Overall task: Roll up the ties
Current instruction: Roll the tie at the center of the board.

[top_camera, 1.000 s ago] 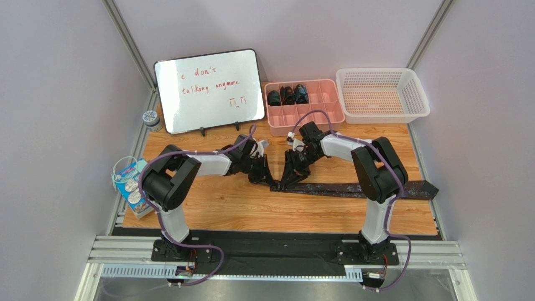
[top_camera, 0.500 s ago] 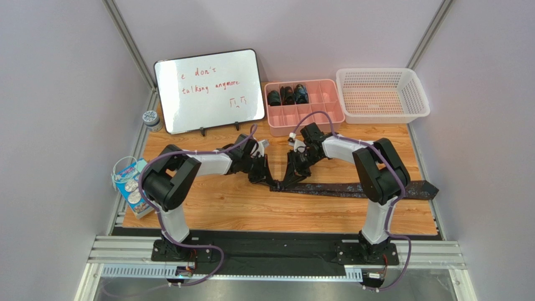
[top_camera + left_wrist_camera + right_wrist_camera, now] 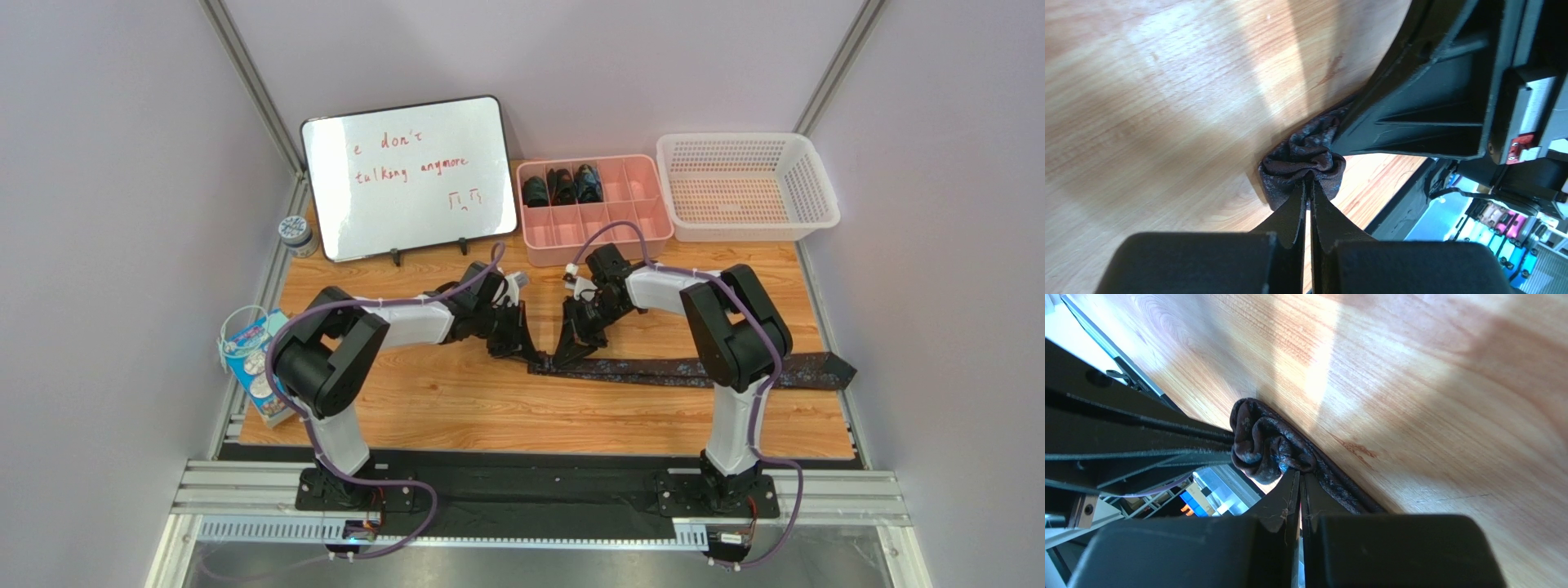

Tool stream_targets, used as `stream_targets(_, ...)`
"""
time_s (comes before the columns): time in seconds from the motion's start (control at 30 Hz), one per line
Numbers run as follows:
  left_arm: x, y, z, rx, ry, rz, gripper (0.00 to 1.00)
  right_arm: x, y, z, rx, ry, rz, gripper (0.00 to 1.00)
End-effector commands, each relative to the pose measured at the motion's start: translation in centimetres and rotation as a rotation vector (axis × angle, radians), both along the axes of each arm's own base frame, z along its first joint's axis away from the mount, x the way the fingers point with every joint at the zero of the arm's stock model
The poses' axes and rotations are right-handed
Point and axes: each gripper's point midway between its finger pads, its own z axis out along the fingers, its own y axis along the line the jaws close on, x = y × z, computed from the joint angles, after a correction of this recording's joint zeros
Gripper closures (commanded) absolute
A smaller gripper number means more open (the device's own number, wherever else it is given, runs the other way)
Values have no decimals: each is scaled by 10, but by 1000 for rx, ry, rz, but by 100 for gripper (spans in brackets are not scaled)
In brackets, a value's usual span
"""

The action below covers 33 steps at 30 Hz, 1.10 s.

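Observation:
A dark speckled tie [image 3: 687,369] lies flat across the wooden table, its wide end at the right edge. Its narrow left end is bunched into a small fold [image 3: 1306,160] between both grippers, and the fold also shows in the right wrist view [image 3: 1265,444]. My left gripper [image 3: 525,352] is shut on the fold from the left [image 3: 1309,177]. My right gripper [image 3: 555,355] is shut on the same fold from the right [image 3: 1298,473]. Three rolled ties [image 3: 561,186] sit in the pink tray's [image 3: 644,221] back compartments.
A whiteboard [image 3: 411,172] stands at the back left. A white mesh basket [image 3: 746,184] sits at the back right. A small jar [image 3: 294,232] and a blue carton [image 3: 255,364] are by the table's left edge.
The left gripper stays pinched on the tie's narrow end, and the right has just closed on it. The right gripper has dipped slightly and the left has barely moved; the tie has barely moved.

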Motion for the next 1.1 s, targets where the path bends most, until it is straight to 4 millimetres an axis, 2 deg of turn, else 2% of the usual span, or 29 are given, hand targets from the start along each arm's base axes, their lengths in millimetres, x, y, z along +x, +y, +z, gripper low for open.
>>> stream_targets(0.0, -2, -13, 18, -61, -38, -4, 100, 5, -3, -16, -55, -26, 14, 98)
stream_targets(0.17, -4, -29, 25, -138, -43, -16, 100, 0, -2, -17, -44, -12, 19, 100)
stream_targets(0.4, -5, -44, 16, -184, -32, -28, 100, -2, -1, -14, -31, -16, 25, 100)
stream_targets(0.5, -7, -36, -6, -127, -10, -10, 100, -4, -2, -15, -33, -7, 28, 100)
stream_targets(0.53, -10, -29, -23, -63, 21, 4, 100, -3, -2, -13, -30, -12, 28, 100)
stream_targets(0.6, -11, -19, -41, 10, 20, 19, 100, -4, -2, -11, -25, -18, 29, 100)
stream_targets(0.7, -21, 6, -73, 168, 72, 38, 100, -4, -1, -3, -11, -28, 30, 98)
stream_targets(0.9, -21, 30, -92, 341, 94, 57, 100, -4, -1, 14, 12, -57, 28, 90)
stream_targets(1.07, -26, 35, -96, 357, 119, 67, 100, -3, -8, 33, 38, -89, 10, 78)
